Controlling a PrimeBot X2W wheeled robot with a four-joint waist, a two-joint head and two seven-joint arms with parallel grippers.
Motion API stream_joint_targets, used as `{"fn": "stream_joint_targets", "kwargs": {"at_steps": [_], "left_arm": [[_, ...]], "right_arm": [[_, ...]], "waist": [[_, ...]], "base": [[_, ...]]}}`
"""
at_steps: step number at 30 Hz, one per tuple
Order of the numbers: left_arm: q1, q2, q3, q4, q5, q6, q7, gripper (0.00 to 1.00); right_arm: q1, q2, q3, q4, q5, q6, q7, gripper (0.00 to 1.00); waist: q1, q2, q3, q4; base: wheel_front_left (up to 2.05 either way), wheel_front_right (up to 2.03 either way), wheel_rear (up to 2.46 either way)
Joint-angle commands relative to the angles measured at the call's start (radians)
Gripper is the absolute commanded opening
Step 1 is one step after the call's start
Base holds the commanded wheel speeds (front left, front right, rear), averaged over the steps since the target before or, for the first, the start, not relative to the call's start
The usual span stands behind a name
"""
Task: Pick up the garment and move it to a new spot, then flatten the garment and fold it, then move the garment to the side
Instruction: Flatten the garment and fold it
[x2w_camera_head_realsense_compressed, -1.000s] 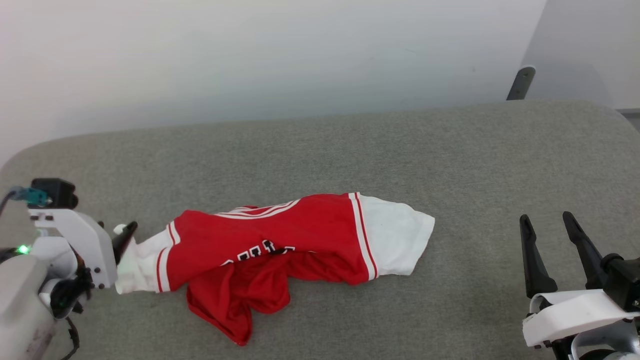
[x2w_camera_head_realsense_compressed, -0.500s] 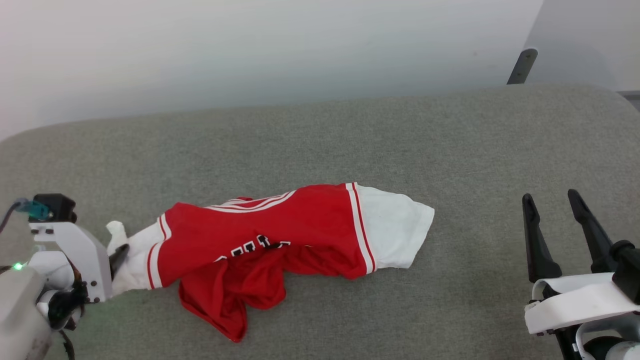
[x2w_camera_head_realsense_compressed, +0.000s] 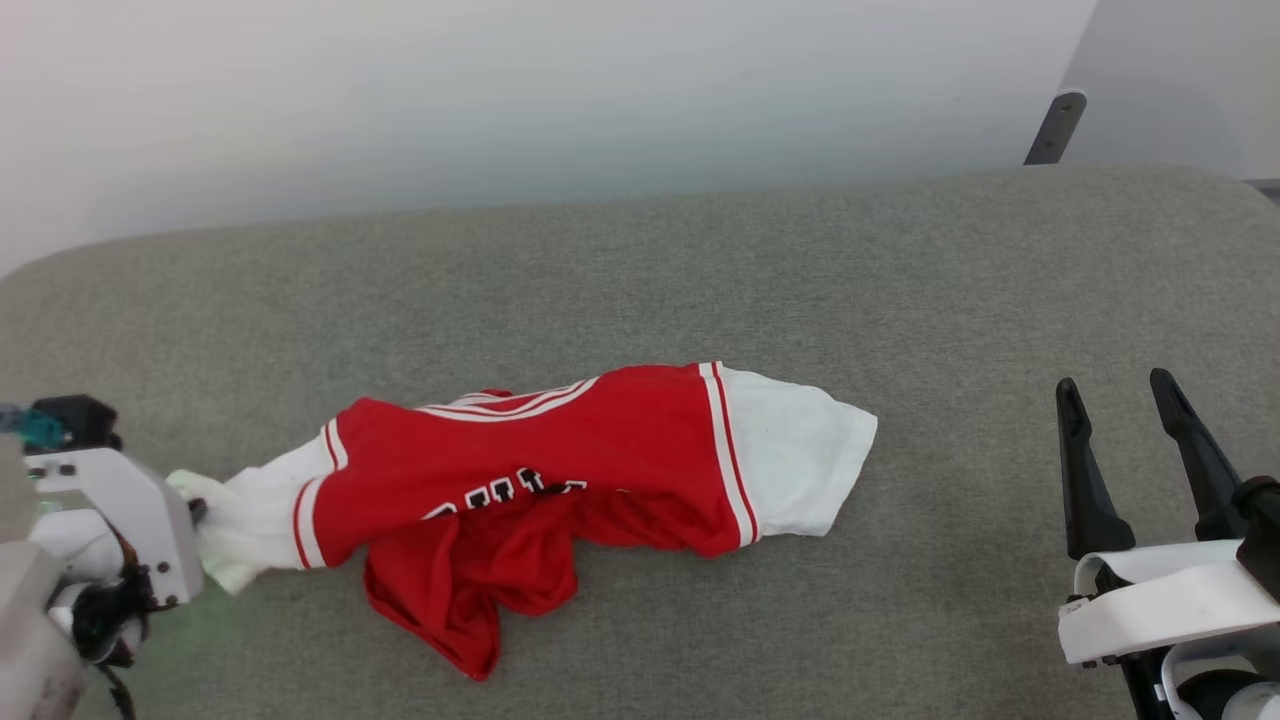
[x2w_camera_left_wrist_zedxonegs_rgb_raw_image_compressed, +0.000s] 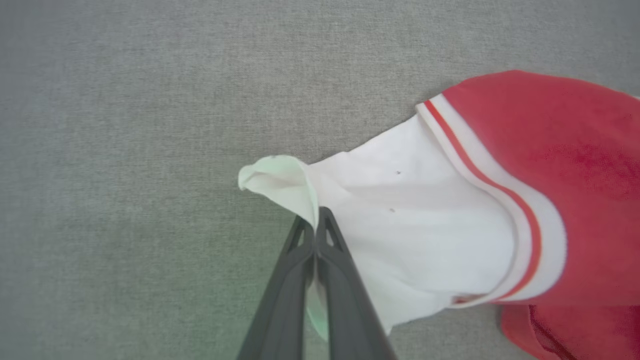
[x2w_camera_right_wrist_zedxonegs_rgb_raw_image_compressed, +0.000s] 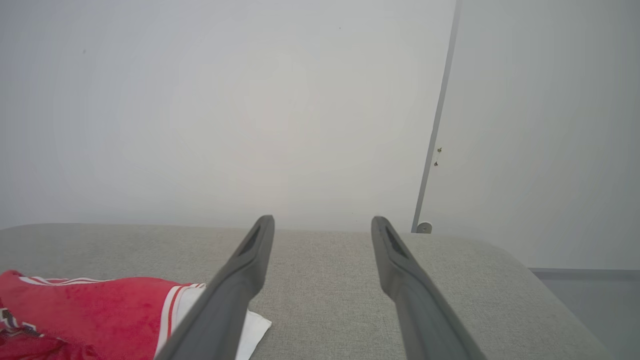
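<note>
Grey fabric tabletop (x2w_camera_head_realsense_compressed: 700, 270) with the garment (x2w_camera_head_realsense_compressed: 560, 460) bunched lengthwise across its middle.
Lying rumpled: red body in the centre with lettering partly folded under, white sleeve panels edged in striped trim at both ends, a red flap spilling toward the near edge. Left pincer (x2w_camera_left_wrist_zedxonegs_rgb_raw_image_compressed: 316, 220) at the left sleeve end, fingers pressed together, clamped on a tuft of white cloth. Right pincer (x2w_camera_head_realsense_compressed: 1112, 382) well apart from the garment at the lower right, fingers spread wide with nothing between them, above bare tabletop.
</note>
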Motion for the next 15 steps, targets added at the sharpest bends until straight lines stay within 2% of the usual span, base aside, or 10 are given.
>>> {"fn": "stream_joint_targets", "kwargs": {"at_steps": [1, 7, 9, 10, 11, 12, 15], "left_arm": [[0.007, 0.008, 0.009, 0.012, -0.014, 0.009, -0.003, 0.00], [0.040, -0.004, 0.026, 0.037, -0.045, 0.016, -0.001, 0.01], [0.051, -0.012, 0.028, 0.044, -0.051, 0.015, -0.007, 0.40], [0.055, -0.017, 0.030, 0.046, -0.057, 0.014, -0.012, 0.76], [0.058, -0.022, 0.031, 0.050, -0.057, 0.013, -0.013, 0.93], [0.059, -0.025, 0.034, 0.055, -0.061, 0.013, -0.021, 1.00], [0.060, -0.034, 0.039, 0.061, -0.060, 0.009, -0.046, 1.00]], "right_arm": [[0.002, 0.002, 0.003, -0.005, -0.003, -0.001, 0.002, 1.00], [-0.002, 0.002, 0.007, -0.009, -0.006, -0.001, 0.009, 1.00], [-0.003, 0.002, 0.008, -0.008, -0.007, -0.001, 0.008, 1.00], [-0.003, 0.002, 0.009, -0.008, -0.007, -0.001, 0.009, 1.00], [-0.004, 0.002, 0.009, -0.007, -0.007, -0.001, 0.010, 1.00], [-0.006, 0.002, 0.010, -0.008, -0.008, -0.001, 0.010, 1.00], [-0.008, 0.002, 0.013, -0.010, -0.010, -0.001, 0.016, 1.00]], "waist": [[0.0000, 0.0000, -0.003, 0.006], [0.0000, 0.0000, -0.002, 0.018], [0.0000, 0.0000, -0.002, 0.021], [0.0000, 0.0000, -0.003, 0.022], [0.0000, 0.0000, -0.005, 0.024], [0.0000, 0.0000, -0.007, 0.025], [0.0000, 0.0000, -0.017, 0.030]], "base": [[0.00, 0.00, 0.00], [0.00, 0.00, 0.00], [0.00, 0.00, 0.00], [0.00, 0.00, 0.00], [0.00, 0.00, 0.00], [0.00, 0.00, 0.00], [0.00, 0.00, 0.00]]}}
